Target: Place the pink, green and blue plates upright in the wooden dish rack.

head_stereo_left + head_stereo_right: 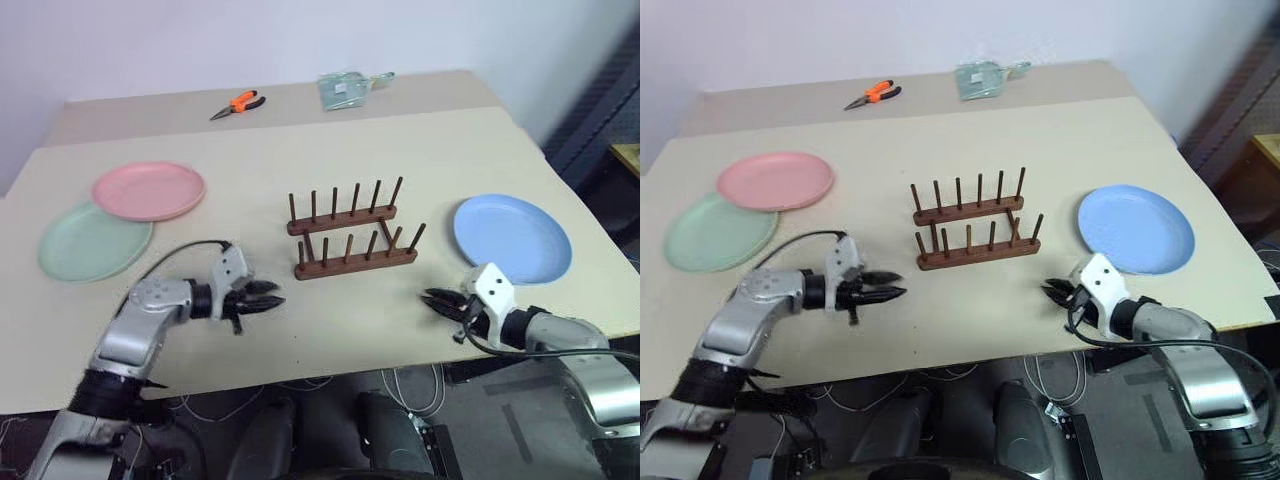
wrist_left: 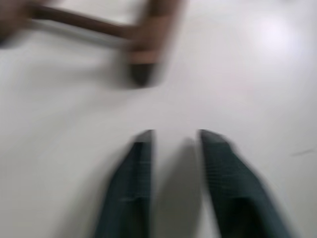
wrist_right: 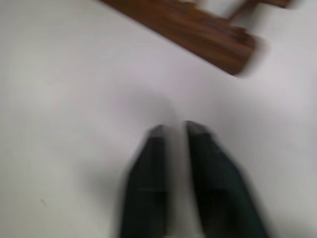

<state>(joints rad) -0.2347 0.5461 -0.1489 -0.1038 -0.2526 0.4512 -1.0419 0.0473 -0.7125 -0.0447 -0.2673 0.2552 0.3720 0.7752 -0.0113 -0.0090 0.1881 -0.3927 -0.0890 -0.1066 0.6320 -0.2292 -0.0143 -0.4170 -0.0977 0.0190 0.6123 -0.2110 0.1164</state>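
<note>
The pink plate (image 1: pixel 148 190) lies flat at the table's left, its rim overlapping the green plate (image 1: pixel 85 245) just in front of it. At the right the blue plate (image 1: pixel 512 238) lies flat. In the middle stands the wooden dish rack (image 1: pixel 352 235), with nothing between its pegs. My left gripper (image 1: pixel 275 295) hovers low over the table in front of the rack's left end, pointing right, its fingers (image 2: pixel 141 168) slightly apart and holding nothing. My right gripper (image 1: pixel 430 298) is near the front edge, just in front of the blue plate, pointing left, slightly open and holding nothing. One rack rail (image 3: pixel 198 34) shows ahead of it.
Orange-handled pliers (image 1: pixel 240 103) and a clear plastic packet (image 1: pixel 347 88) lie at the back of the table. The table's front edge (image 1: pixel 330 370) runs under both forearms. Bare tabletop separates the rack from the plates on each side.
</note>
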